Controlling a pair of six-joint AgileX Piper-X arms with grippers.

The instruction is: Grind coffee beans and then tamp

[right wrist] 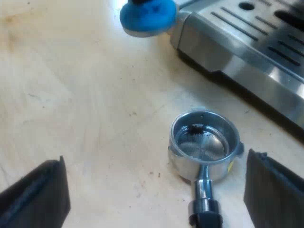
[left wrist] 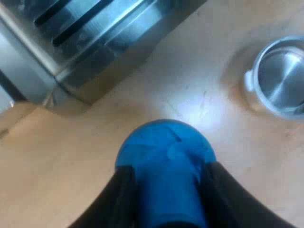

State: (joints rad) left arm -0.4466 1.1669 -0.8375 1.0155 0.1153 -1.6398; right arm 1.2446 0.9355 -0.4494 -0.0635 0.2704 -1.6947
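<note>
My left gripper (left wrist: 166,178) is shut on the blue tamper (left wrist: 165,161), which it holds above the wooden table, close to the espresso machine's drip tray (left wrist: 90,38). The metal holder (left wrist: 280,78) lies loose on the table a short way from the tamper. In the right wrist view, my right gripper (right wrist: 156,199) stands open over the holder (right wrist: 204,145), its fingers wide apart on either side. The holder's basket faces up with dark coffee traces inside, and its handle points toward my right gripper. The blue tamper (right wrist: 147,16) shows farther off, next to the machine's corner.
The espresso machine's slotted steel drip tray (right wrist: 247,42) borders the work area. Bare light wooden table (right wrist: 85,104) lies between the holder and the tamper.
</note>
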